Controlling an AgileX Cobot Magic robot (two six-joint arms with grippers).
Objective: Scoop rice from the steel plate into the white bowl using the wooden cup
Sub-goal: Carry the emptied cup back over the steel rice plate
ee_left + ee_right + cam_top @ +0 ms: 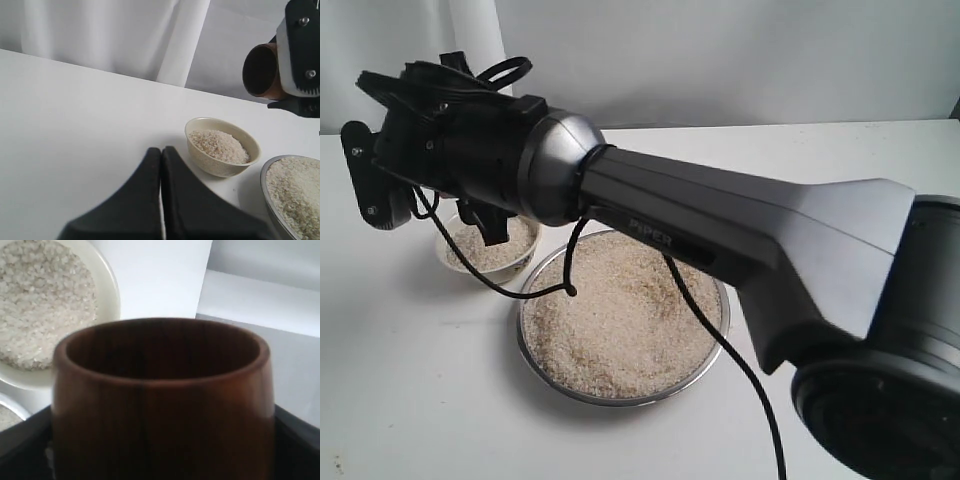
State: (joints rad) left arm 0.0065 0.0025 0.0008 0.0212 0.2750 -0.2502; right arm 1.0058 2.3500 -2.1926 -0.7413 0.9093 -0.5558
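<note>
The wooden cup (262, 70) hangs in the air on its side, up beyond the white bowl (220, 165), with my right gripper (300, 55) shut on it. The cup (160, 405) looks dark and empty inside. Rice (220, 145) is heaped in the bowl. The steel plate (620, 398) sits just right of the white bowl (490, 274) and holds a wide bed of rice (620, 320). My right gripper (375, 165) reaches across above the bowl. My left gripper (161, 155) is shut and empty, high over the table short of the bowl.
The right arm (740, 220) spans the exterior view diagonally, and its black cable (720, 340) droops over the plate. A white curtain (115, 35) hangs behind the white table (75, 110).
</note>
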